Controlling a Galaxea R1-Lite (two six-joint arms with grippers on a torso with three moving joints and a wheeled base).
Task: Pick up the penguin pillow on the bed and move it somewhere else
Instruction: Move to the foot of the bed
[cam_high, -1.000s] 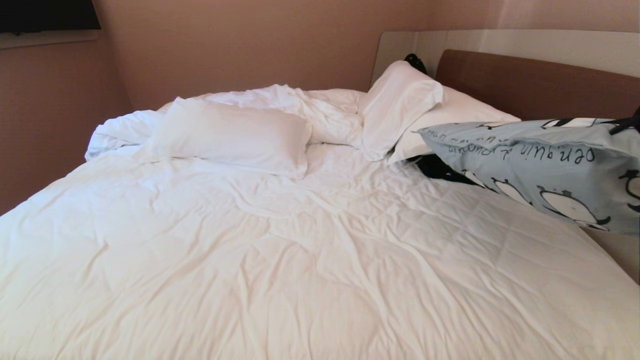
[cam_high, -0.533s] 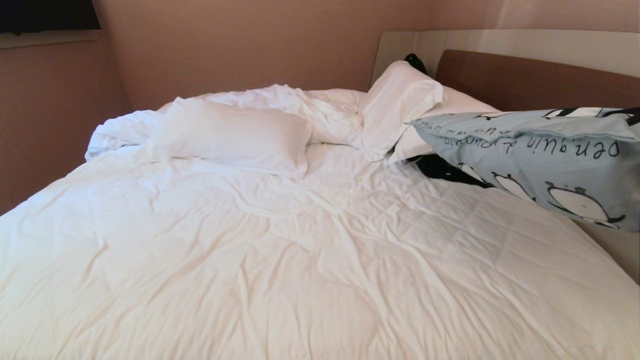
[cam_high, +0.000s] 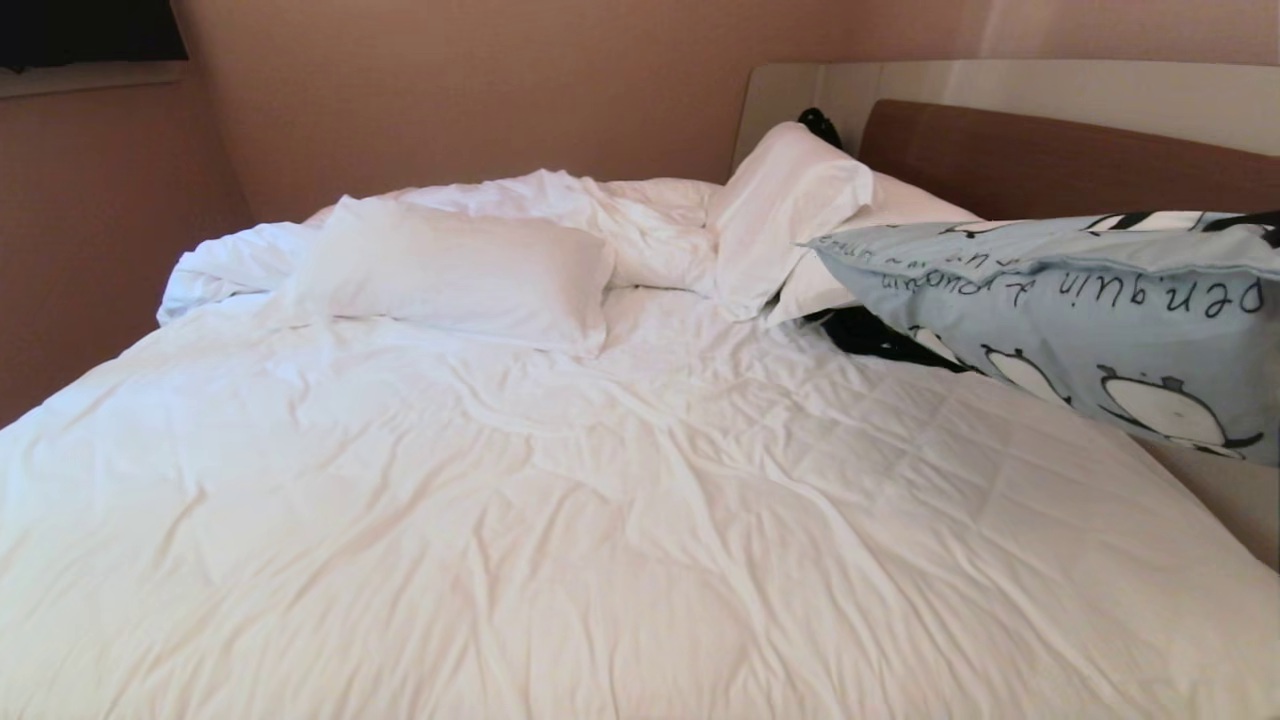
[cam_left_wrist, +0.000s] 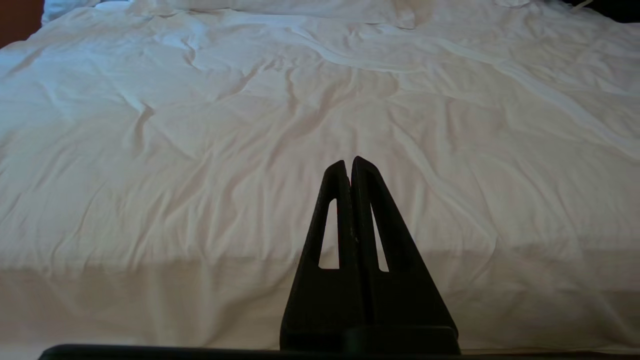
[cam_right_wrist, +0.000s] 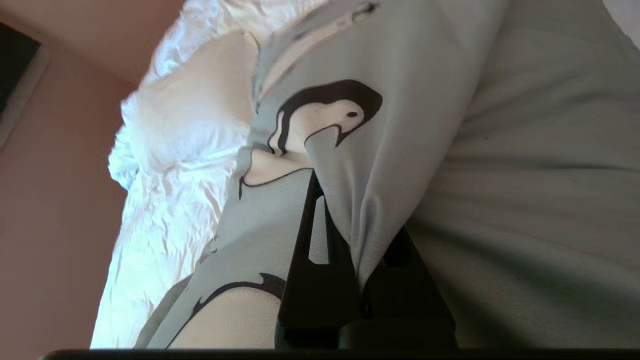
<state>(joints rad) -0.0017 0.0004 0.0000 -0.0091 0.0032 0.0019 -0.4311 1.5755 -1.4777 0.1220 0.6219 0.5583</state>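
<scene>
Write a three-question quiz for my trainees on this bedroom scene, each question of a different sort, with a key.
1. True or false: the penguin pillow lies flat on the bed.
2. Which gripper grips the pillow? A) left B) right C) both
3. Fill in: the left gripper hangs over the bed with its fingers ____.

Key
1. False: it is raised at the bed's right side, beside the white pillows.
2. B: the right gripper pinches a fold of its fabric.
3. Shut, holding nothing.
</scene>
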